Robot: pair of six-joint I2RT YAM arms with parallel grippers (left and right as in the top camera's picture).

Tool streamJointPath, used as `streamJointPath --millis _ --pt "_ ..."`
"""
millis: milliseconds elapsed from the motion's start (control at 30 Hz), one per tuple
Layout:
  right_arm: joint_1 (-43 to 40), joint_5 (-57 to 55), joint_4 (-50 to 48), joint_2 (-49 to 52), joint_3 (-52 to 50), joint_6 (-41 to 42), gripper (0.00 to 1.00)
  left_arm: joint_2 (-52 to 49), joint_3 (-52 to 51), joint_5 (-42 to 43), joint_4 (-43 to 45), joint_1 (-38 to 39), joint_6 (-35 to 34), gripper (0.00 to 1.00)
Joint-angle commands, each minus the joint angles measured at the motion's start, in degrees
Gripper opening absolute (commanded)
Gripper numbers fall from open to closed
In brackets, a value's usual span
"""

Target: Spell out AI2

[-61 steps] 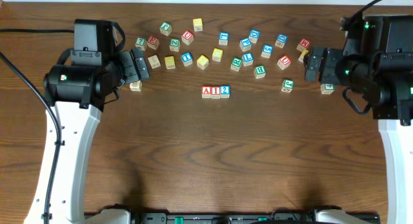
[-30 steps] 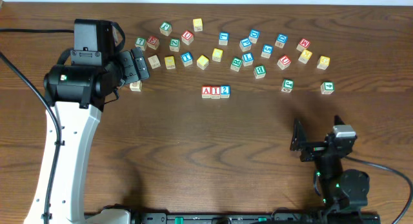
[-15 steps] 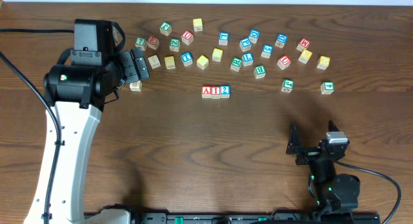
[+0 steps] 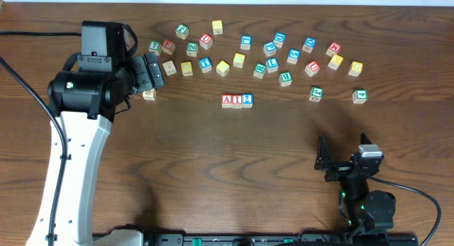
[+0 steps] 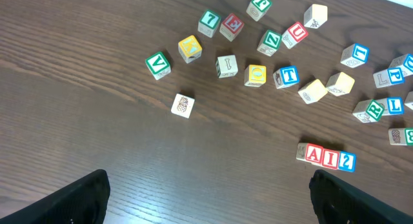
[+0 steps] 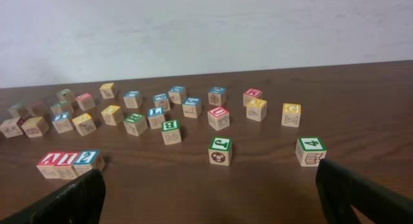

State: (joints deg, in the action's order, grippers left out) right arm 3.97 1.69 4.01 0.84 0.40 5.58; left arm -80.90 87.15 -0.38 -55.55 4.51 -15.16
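Three cubes stand side by side in a row at the table's middle: the red A [image 4: 227,99], the red I [image 4: 237,99] and the blue 2 [image 4: 247,99]. The left wrist view shows the same A [image 5: 314,154], I [image 5: 330,157] and 2 [image 5: 346,161] at the lower right. In the right wrist view the A [image 6: 50,161], I [image 6: 66,159] and 2 [image 6: 87,157] lie at the left. My left gripper [image 4: 157,70] hovers open at the back left, away from the row. My right gripper [image 4: 325,161] is open near the front right, holding nothing.
Several other lettered cubes lie scattered in a band along the back of the table. A green 4 cube [image 4: 360,96] and another green cube [image 4: 316,94] sit nearer on the right. A plain cube [image 4: 149,95] lies just below my left gripper. A black cable [image 4: 28,97] runs at the left.
The right arm has pulled back from the far right of the cube band to the front right edge and settled there. The left arm and the cubes have not moved.
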Motion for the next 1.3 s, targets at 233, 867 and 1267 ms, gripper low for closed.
streamJointPath --millis 233,867,1267 --pt "-0.55 0.15 0.22 -0.52 -0.09 0.59 0.99 -0.37 0.94 -0.52 -0.15 -0.33 0.33 0.98" --pt "-0.55 0.15 0.22 -0.52 -0.09 0.59 0.99 16.33 -12.55 -1.44 11.67 -0.42 0.76 0.98" --pt "-0.55 0.15 0.22 -0.52 -0.09 0.59 0.99 55.04 -59.36 -1.4 49.24 -4.02 1.4 0.98"
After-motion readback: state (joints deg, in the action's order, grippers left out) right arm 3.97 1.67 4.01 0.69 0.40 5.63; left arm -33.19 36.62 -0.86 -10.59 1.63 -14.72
